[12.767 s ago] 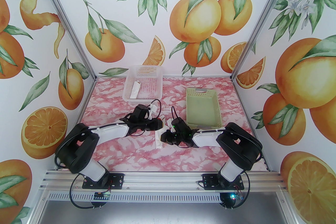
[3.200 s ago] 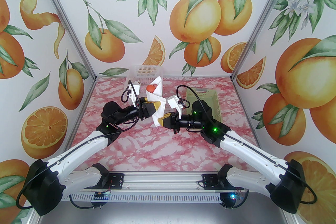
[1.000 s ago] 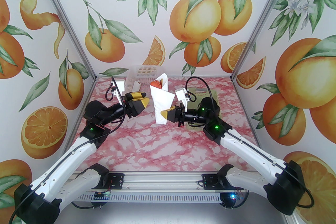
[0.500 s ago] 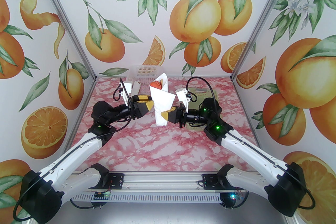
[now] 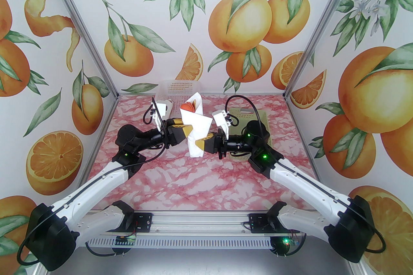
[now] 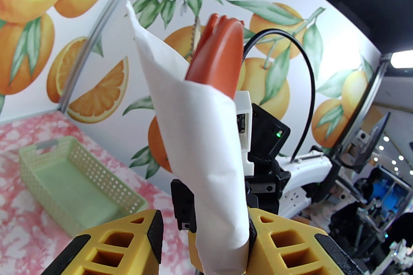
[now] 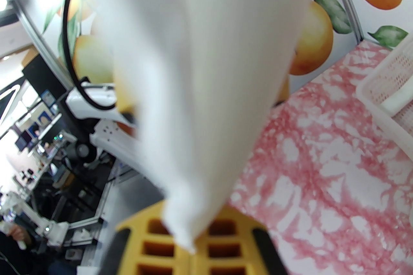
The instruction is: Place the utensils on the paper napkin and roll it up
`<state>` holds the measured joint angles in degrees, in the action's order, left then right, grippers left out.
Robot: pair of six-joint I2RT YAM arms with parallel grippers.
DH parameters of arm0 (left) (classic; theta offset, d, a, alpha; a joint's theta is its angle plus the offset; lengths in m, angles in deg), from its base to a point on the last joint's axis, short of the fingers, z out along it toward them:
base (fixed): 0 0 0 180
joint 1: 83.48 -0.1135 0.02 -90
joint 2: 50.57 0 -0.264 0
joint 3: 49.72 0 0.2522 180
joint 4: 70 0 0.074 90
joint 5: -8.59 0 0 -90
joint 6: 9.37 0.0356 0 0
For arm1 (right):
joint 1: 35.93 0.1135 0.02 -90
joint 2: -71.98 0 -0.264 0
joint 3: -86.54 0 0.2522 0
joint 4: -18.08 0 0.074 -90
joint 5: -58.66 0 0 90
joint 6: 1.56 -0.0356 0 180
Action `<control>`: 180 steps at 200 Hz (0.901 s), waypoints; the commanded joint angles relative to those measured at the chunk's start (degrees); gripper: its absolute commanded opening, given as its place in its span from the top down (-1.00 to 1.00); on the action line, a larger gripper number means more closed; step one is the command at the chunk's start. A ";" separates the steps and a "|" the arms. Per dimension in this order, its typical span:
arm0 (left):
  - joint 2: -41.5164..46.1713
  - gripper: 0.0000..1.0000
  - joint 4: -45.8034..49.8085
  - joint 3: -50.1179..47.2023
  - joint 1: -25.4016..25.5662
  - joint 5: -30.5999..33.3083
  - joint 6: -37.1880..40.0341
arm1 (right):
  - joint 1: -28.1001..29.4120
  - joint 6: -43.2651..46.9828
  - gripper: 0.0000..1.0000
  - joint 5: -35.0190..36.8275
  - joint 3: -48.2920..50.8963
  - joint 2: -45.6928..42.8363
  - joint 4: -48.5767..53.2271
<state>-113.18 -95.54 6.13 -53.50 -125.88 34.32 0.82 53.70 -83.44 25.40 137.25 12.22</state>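
White paper napkin (image 5: pixel 200 125), rolled into a cone, is held upright above the pink marbled counter (image 5: pixel 206 183), just below the middle of the overhead frame. Red-orange tips of the utensils (image 6: pixel 219 51) are seen poking from its wide top, with a pale serrated edge just behind them. The narrow lower end of the roll is pinched in the right jaws, which are clamped flat on the paper at the bottom centre of the right wrist view. The left jaws are set around the roll near the bottom of the left wrist view and are parted. The yellow finger (image 6: pixel 300 235) at the lower right of that frame is touching the paper, while a gap is left at the other finger. A green basket (image 6: pixel 109 180) is seen at the lower left there. A white mesh basket (image 5: pixel 180 88) is seen at the back of the counter, behind the roll.
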 commanded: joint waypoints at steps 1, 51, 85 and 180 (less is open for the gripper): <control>-0.54 0.20 -2.31 1.50 0.62 -1.14 0.34 | 0.54 -0.07 1.00 -2.05 -1.91 0.03 -3.02; -0.85 0.54 -3.91 1.62 1.38 -1.66 -0.05 | 0.62 -0.06 1.00 -2.40 -1.74 0.15 -2.99; -1.37 0.61 -5.06 1.83 1.84 -2.51 -0.46 | 0.65 -0.06 0.92 -3.21 -2.57 1.05 -2.56; 1.44 0.94 3.01 1.65 2.01 1.84 5.18 | -4.70 6.27 -0.17 2.51 -2.90 -6.15 10.00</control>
<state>-113.42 -94.52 6.41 -51.80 -125.40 37.21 -1.17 57.61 -83.61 23.59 134.80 19.30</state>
